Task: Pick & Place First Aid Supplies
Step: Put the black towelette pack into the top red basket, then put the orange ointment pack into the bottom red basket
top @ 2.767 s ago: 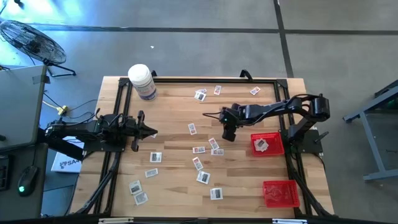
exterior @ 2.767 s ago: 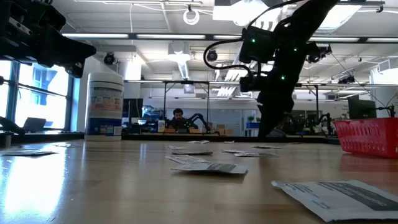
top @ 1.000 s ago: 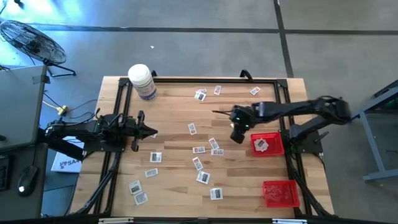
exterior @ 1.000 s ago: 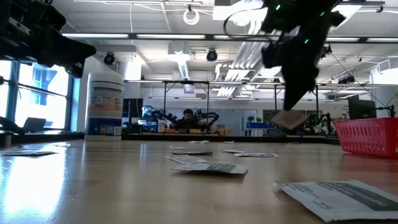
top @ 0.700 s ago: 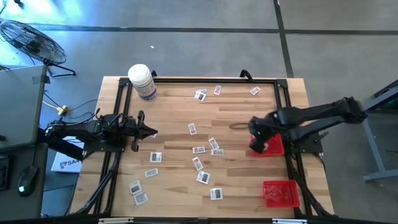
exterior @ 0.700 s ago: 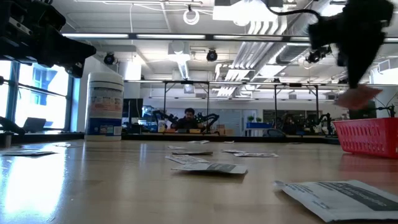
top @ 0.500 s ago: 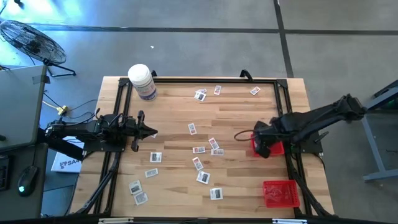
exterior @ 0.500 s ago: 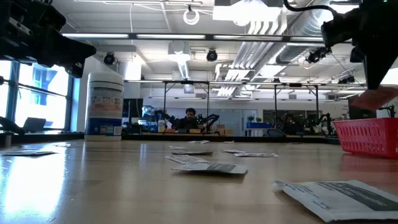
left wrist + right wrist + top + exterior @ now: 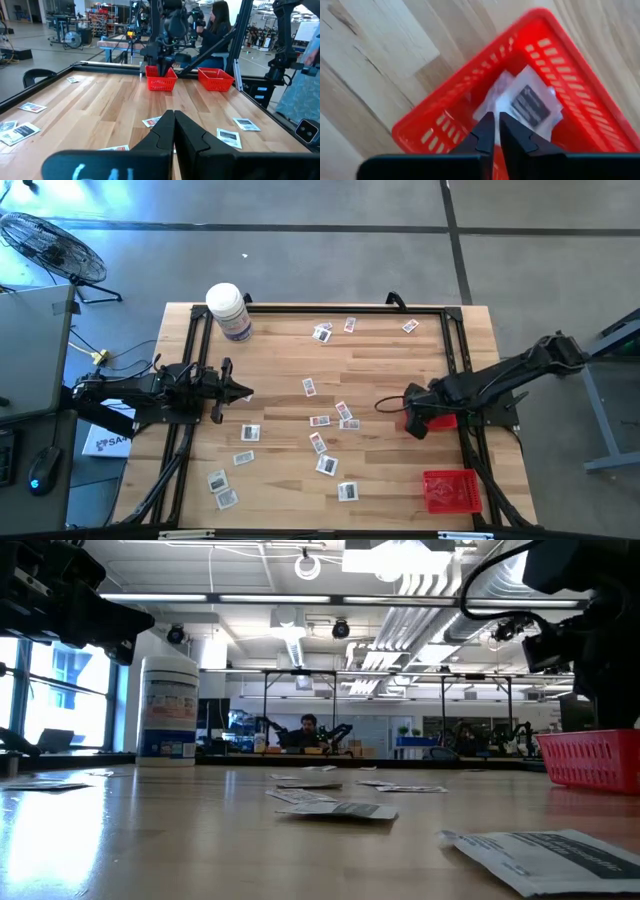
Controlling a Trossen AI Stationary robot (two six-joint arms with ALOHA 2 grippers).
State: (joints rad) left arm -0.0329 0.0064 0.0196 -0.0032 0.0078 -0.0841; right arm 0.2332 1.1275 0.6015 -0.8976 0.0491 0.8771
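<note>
The right gripper (image 9: 496, 125), fingers slightly parted and holding nothing, is hovering over white printed packets (image 9: 525, 102) lying inside the red mesh basket (image 9: 445, 127).

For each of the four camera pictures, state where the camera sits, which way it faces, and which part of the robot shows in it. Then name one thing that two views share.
High view: above, facing straight down on the table; both arms show.
Low view: at table-top height, facing level across; the right arm shows at upper right.
Left wrist view: on the left arm, facing across the table; left claw shut in the foreground.
Right wrist view: on the right arm, facing down into the red basket; right claw over packets.
Shared: the left wrist view also shows that red basket.
</note>
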